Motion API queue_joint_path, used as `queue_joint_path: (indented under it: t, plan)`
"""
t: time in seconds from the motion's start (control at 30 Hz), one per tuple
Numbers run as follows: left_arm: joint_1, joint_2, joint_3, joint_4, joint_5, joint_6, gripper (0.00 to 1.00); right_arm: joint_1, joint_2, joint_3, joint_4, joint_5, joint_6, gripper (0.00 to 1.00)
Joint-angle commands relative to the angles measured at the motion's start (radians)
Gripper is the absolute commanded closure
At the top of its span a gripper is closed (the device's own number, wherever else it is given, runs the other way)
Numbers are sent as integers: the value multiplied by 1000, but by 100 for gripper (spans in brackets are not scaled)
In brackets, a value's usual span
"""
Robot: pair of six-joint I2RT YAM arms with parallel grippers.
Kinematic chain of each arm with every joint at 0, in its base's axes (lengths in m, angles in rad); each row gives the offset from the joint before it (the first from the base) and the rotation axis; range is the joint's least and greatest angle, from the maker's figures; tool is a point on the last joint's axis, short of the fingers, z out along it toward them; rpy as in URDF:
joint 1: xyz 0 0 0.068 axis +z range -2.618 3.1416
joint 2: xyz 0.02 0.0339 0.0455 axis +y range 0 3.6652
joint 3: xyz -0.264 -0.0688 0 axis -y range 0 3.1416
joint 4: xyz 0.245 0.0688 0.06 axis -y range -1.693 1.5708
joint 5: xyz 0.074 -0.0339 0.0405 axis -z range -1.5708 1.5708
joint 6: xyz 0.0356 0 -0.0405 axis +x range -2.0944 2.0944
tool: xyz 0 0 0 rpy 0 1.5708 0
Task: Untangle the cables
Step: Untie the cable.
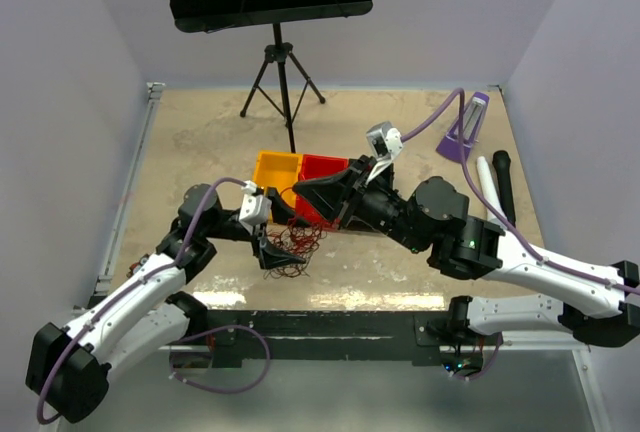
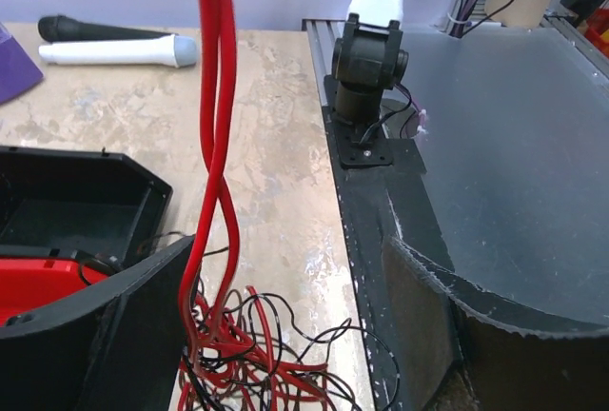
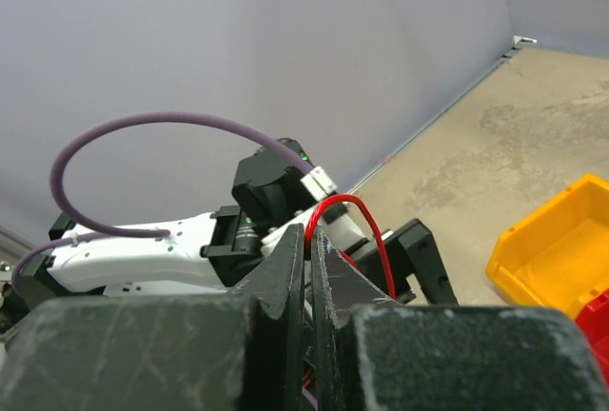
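Note:
The cables are a loopy clump of thin red and black wires (image 1: pixel 296 245) hanging in the air in front of the bins. My left gripper (image 1: pixel 271 250) is open right at the clump. In the left wrist view the clump (image 2: pixel 249 359) lies between the wide-spread fingers (image 2: pixel 430 325) of the left gripper (image 2: pixel 290 251), and two red strands (image 2: pixel 215 97) rise straight up out of it. My right gripper (image 1: pixel 303 189) hangs above the clump, shut on a red wire. In the right wrist view the right gripper (image 3: pixel 309 233) pinches a red wire loop (image 3: pixel 366 211) at its tips.
A yellow bin (image 1: pixel 276 170) and a red bin (image 1: pixel 322 170) stand just behind the clump; a black bin (image 2: pixel 86 206) shows in the left wrist view. A black and a white microphone (image 1: pixel 494 187) lie at the right. A tripod stand (image 1: pixel 282 77) is at the back, a purple object (image 1: pixel 468 132) far right.

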State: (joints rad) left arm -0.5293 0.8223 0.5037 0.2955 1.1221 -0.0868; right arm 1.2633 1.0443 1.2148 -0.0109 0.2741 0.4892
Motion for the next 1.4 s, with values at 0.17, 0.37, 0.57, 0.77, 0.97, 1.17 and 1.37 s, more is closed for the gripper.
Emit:
queue_joint_path:
  t: [0.17,0.37,0.57,0.77,0.97,1.17,1.37]
  plan:
    - [-6,86,-1,10,-41,146,25,4,-27,84,63,-4,-15,100]
    - [-5,87,2,-15,-62,194,38,4,-46,107,52,-6,-21,100]
    - [-5,87,-10,-74,-74,262,44,4,-52,189,19,14,-52,100]
    - [-5,74,-34,-85,-74,308,56,4,-37,270,-23,17,-84,100]
    - [-5,51,-57,-160,-79,384,55,4,-12,342,-31,14,-115,100]
    - [-3,2,-80,-139,-131,369,48,4,6,373,-66,30,-129,100]
    - [11,-40,85,-338,-260,395,0,4,-6,309,-89,68,-117,100]
